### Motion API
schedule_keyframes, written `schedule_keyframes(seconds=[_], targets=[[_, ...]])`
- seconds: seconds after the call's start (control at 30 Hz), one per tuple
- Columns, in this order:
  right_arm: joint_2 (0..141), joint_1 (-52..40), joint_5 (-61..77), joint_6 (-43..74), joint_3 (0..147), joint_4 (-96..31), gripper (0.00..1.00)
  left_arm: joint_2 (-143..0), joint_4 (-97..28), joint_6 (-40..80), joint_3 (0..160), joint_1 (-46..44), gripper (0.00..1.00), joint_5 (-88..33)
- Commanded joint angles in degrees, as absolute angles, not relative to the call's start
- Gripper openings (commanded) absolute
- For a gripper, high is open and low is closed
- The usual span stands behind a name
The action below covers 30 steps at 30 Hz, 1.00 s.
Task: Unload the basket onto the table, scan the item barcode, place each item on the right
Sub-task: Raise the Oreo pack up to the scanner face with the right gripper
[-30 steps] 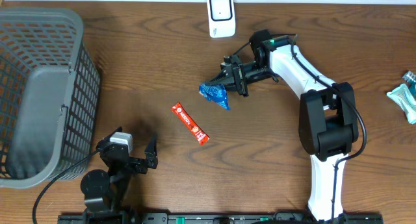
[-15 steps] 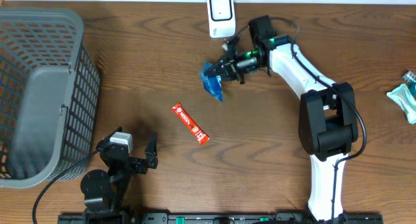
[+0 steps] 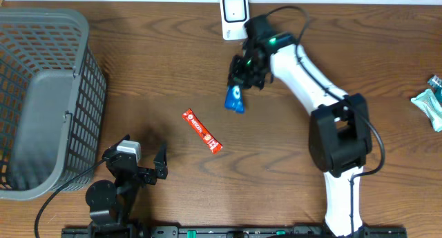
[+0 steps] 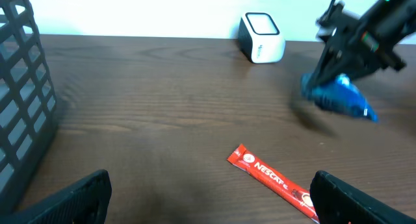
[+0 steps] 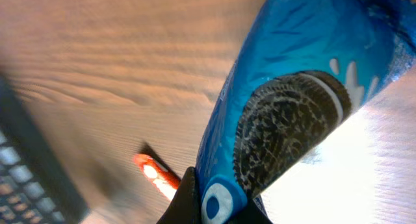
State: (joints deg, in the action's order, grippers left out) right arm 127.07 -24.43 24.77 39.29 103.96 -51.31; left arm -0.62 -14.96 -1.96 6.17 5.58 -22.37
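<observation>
Right hand (image 3: 239, 74) is pinching the top edge of the blue plastic cookie packet (image 3: 234, 100), its two fingers closed tight on the wrapper. The packet is hanging below the hand and is lifted off the brown wooden tabletop (image 3: 290, 162); the left wrist view is showing a faint shadow under it. In the right wrist view the packet is filling most of the picture, with a printed dark sandwich cookie facing the camera and the fingers (image 5: 188, 201) meeting at its lower edge. Hand and packet are hovering just in front of the small white box-shaped scanner (image 3: 235, 16), which is standing at the far edge of the tabletop. The packet is sitting between that scanner and the slim red stick sachet (image 3: 202, 130), which is lying flat nearer the robot, apart from the packet. The left hand (image 3: 137, 159) is held up near the grey plastic mesh basket (image 3: 41, 100), its fingers spread wide and gripping nothing.
</observation>
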Motion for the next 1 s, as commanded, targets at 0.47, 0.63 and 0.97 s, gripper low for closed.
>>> schedule_keyframes(seconds=[0.47, 0.63, 0.97], targets=[[126.6, -28.8, 34.8, 27.1, 111.1, -51.4, 0.01, -0.2, -15.1, -2.8, 4.9, 5.7, 0.98, -22.7], [126.4, -29.0, 19.8, 20.6, 124.2, -59.0, 0.01, -0.2, -15.1, -2.8, 4.9, 5.7, 0.97, -22.7], [128.6, -26.2, 12.1, 27.4, 126.7, -45.4, 0.01, -0.2, -15.1, -2.8, 4.9, 5.7, 0.98, -22.7]])
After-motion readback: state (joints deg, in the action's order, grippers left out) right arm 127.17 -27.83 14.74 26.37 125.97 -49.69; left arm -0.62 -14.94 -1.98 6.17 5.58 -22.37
